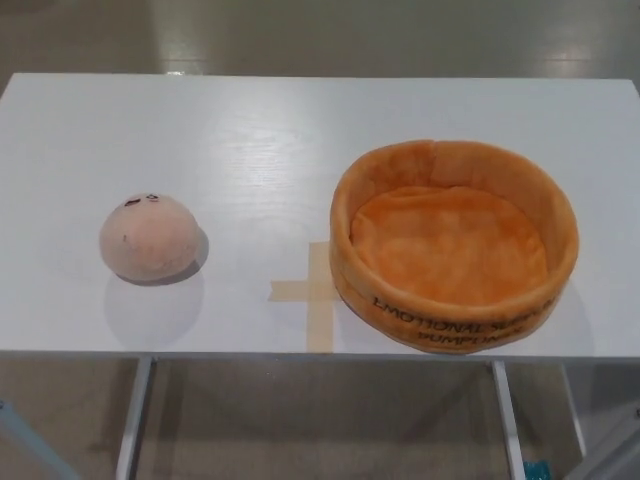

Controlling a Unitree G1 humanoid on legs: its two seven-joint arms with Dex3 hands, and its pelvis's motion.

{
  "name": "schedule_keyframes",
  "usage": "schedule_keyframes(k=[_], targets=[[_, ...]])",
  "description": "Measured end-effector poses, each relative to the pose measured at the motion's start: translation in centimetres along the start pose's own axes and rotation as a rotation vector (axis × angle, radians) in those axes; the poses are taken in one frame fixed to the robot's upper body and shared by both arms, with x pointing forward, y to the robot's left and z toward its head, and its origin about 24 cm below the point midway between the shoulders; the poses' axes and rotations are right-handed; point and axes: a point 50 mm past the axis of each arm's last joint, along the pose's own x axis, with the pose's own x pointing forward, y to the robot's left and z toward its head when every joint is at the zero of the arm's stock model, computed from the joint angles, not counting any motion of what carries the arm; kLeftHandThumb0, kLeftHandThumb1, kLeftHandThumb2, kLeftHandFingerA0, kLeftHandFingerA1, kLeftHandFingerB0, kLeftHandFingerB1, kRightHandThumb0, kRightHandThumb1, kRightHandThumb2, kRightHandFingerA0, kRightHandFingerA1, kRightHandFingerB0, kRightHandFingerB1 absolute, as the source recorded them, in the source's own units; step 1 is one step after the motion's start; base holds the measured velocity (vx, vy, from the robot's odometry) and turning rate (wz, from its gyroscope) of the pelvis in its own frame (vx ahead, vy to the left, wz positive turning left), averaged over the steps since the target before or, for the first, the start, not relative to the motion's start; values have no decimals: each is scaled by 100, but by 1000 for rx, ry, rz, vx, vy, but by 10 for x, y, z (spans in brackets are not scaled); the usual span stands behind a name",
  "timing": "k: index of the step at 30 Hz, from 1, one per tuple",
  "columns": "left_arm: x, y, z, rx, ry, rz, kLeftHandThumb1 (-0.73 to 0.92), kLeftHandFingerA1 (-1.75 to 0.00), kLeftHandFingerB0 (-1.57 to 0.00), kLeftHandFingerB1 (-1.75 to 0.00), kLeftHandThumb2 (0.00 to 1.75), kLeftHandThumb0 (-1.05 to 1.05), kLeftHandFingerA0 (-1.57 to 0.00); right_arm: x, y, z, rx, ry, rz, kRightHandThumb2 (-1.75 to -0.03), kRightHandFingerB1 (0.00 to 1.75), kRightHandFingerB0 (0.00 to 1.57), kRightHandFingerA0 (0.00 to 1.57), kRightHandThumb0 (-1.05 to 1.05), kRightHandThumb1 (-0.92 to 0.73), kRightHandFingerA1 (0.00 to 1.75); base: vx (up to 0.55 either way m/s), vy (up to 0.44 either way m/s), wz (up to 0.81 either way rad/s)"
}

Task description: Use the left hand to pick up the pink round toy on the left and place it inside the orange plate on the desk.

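Note:
A pink round plush toy with a small face on top rests on the left part of the white desk. To its right sits a round orange plush plate with a raised soft rim and black lettering on its front; nothing lies inside it. A gap of bare desk separates the two. Neither of my hands shows in the head view.
A tan tape cross is stuck on the desk between toy and plate, near the front edge. The desk's front edge runs along the lower part of the view, with grey metal legs and floor below it.

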Motion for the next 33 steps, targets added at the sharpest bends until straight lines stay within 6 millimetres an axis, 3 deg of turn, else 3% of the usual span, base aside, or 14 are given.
schedule_keyframes(k=[8, 9, 10, 11, 12, 18, 27, 33], targets=[[-2, 0, -3, -3, -19, -2, 64, -38, -30, -31, 58, -13, -37, -2, -1, -2, 7, -30, -12, -57, 44, 62, 79, -36, -58, 64, 0, 0, 0], [-2, 0, -3, -4, -20, -2, 46, -55, -15, -48, 90, -10, -26, -2, -1, -2, 7, -31, -12, -58, 44, 62, 78, -36, -58, 63, 0, 0, 0], [-2, 0, -3, -6, -22, -1, 47, -55, -13, -47, 91, -9, -24, -2, -1, -2, 7, -33, -13, -58, 43, 61, 77, -37, -58, 63, 0, 0, 0], [-2, 0, -3, -12, -23, 1, 47, -55, -13, -47, 91, -9, -24, -3, -1, -2, 6, -35, -13, -58, 43, 61, 77, -37, -58, 63, 0, 0, 0], [-2, 0, -3, -14, -23, 1, 65, -37, -23, -29, 61, -16, -27, -3, -1, -3, 6, -35, -13, -58, 44, 61, 77, -36, -58, 62, 0, 0, 0], [-4, 5, -5, -63, -40, 11, 66, -38, -22, -29, 61, -15, -26, -5, 0, -6, 1, -37, -11, -58, 43, 60, 78, -36, -58, 61, 0, 0, 0], [-15, 60, 20, -52, -236, 52, 62, -40, -21, -31, 63, -20, -28, -4, -2, -3, 1, -49, -16, -58, 44, 60, 77, -36, -57, 63, 0, 0, 0], [-28, 75, 33, -10, -358, 6, 67, -38, -12, -29, 65, -20, -30, -2, -2, 0, 0, -58, -16, -58, 43, 61, 76, -37, -57, 61, 0, 0, 0]])
